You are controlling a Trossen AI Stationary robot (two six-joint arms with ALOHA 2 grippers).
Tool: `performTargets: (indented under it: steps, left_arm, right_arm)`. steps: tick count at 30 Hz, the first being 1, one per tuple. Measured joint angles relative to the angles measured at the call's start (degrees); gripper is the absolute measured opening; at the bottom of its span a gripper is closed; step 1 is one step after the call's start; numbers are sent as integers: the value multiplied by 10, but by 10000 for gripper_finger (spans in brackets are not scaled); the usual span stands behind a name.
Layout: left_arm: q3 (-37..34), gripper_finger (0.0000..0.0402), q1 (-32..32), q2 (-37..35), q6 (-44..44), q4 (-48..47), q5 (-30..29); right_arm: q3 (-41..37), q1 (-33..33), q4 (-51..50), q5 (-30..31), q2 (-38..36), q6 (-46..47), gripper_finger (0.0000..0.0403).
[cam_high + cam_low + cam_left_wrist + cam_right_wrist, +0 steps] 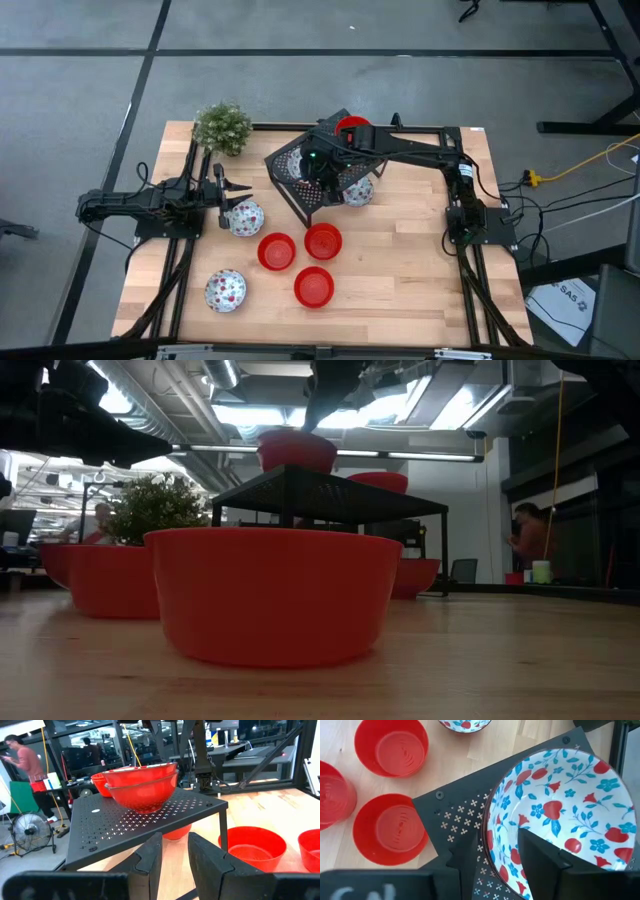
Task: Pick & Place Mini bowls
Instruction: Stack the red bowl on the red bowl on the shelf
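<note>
A black perforated rack (300,200) stands mid-table. My right gripper (492,855) hangs open above it, over a bowl printed with red and blue flowers inside (560,805), which sits on the rack top. A plain red bowl (352,127) rests on the rack's far part. A printed bowl (357,190) sits by the rack's right side. Three red bowls (322,240) stand on the wood nearer, with two more printed bowls (245,217) (225,290) to the left. My left gripper (228,192) waits open and empty at the left, beside the upper printed bowl. My right gripper comes from above, pointing down, with one finger (545,865) inside the printed bowl and the other (462,870) outside, astride the rim (487,845). I cannot tell whether either finger touches the wall. The bowl sits upright on the rack top.
A small green bushy plant (222,127) stands at the far left corner. The near right part of the table (420,270) is bare wood. People stand in the room beyond the table (27,760).
</note>
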Motion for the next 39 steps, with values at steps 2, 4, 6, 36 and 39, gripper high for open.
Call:
performTargets:
  steps: [2, 4, 6, 36, 39]
  left_arm:
    - [0, 88, 0, 0, 0, 0, 0]
    - [0, 88, 0, 0, 0, 0, 0]
    - [0, 88, 0, 0, 0, 0, 0]
    - [0, 88, 0, 0, 0, 0, 0]
    - [0, 88, 0, 0, 0, 0, 0]
  right_arm:
    - [0, 0, 0, 0, 0, 0, 145]
    - [0, 1, 0, 0, 0, 1, 145]
    - [0, 1, -1, 0, 0, 2, 145]
    - [59, 81, -26, -1, -16, 166, 145]
    - [57, 84, -33, -2, -16, 223, 145]
